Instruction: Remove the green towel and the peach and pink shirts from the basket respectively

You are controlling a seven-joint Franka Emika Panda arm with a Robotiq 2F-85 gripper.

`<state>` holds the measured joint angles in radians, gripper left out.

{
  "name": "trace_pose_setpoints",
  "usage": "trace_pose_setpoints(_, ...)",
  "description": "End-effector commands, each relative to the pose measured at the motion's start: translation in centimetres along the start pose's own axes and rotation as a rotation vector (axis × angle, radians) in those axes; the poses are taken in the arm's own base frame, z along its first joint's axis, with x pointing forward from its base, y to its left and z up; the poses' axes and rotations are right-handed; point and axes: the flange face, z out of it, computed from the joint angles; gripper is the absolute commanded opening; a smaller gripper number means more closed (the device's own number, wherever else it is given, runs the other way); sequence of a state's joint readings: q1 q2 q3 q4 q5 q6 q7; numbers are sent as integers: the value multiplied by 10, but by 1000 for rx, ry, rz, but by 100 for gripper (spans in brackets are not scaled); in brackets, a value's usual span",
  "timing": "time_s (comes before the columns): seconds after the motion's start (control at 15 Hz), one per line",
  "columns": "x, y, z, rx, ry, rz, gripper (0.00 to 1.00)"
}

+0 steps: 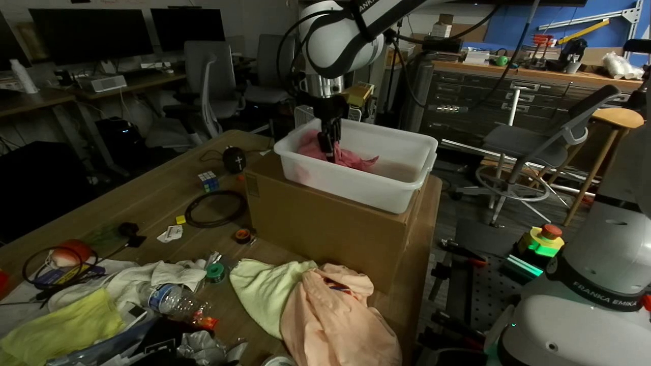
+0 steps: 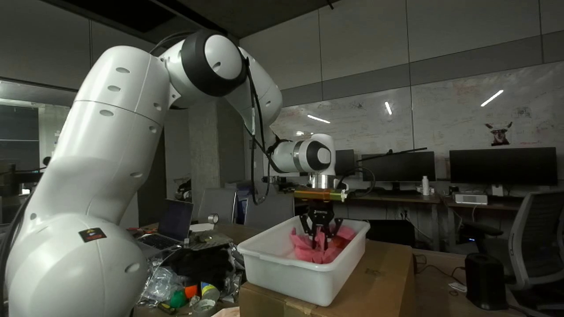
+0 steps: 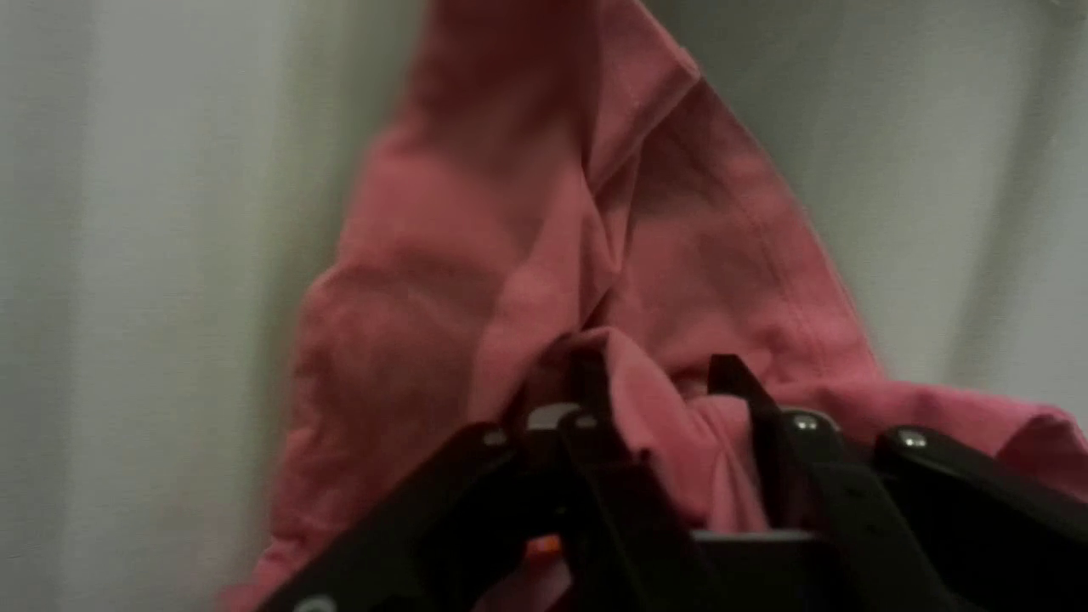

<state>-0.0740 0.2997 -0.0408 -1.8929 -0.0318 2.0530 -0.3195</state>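
Black two-fingered gripper (image 2: 320, 245) closes on a crumpled pink cloth shirt (image 2: 306, 253) inside a white plastic tub (image 2: 291, 277)

In an exterior view, left to right, a pale green cloth towel (image 1: 267, 288) lies on a brown wooden table (image 1: 152, 203), its right side overlapped by a rumpled peach cloth shirt (image 1: 330, 315). Both rest outside the tub, which suggests their removal is done and the pink shirt is the last piece. Just behind them stands a brown cardboard box (image 1: 325, 234), with the tub, the task's basket, on top; the raised perch probably brings the cloth within easy reach from above. The pink shirt lies towards the tub's left end, where the gripper points straight down into it.

The wrist view gives what the exterior views leave unclear: the jaws are closing on a bunched fold, cloth filling the gap between the fingers (image 3: 850, 510). A fold likely gives soft fabric a firmer hold than a flat layer. The wrist view shows neither the towel nor the peach shirt.
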Motion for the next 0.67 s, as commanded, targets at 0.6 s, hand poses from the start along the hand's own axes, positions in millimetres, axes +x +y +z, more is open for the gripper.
trace_pose_setpoints(0.6, -20, 12, -65, -26, 238, 85, 7)
